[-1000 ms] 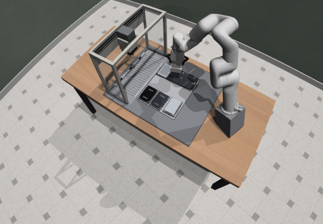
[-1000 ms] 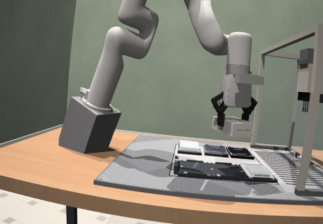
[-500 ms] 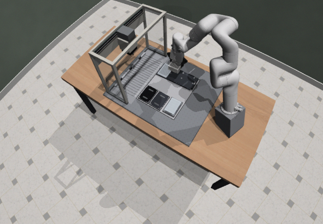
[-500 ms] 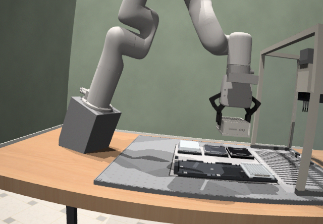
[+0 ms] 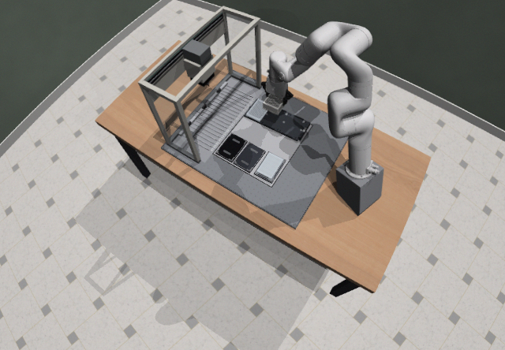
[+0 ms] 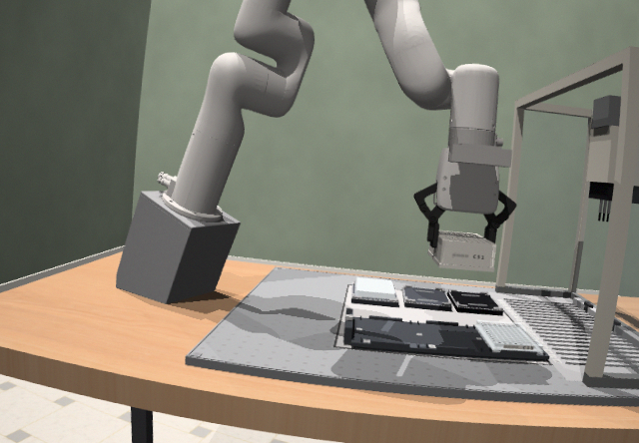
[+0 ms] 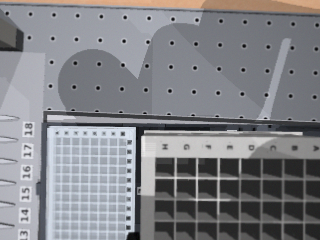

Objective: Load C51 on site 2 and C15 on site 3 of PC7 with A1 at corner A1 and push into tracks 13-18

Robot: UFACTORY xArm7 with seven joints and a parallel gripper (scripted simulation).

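Exterior view: table [image 6: 93, 324] carrying perforated deck plate [image 6: 268, 335] and framed instrument [image 6: 614, 231] with loading rails [image 6: 557, 319]. Carrier PC7 [image 6: 412, 337] lying on apron before rails, 96-well plate C15 [image 6: 508, 336] on its rail-end site, other two sites bare. Nest row behind: nearest nest S1 [image 6: 374, 298] holding pale plate C16 [image 6: 373, 287]; other two nests [image 6: 448, 297] dark, unfilled. Gripper [image 6: 462, 231] clamped on deep-well block C51 [image 6: 464, 255], held level in air above carrier. Wrist view: C51 [image 7: 230, 190] wells open, beside C15 [image 7: 90, 185].
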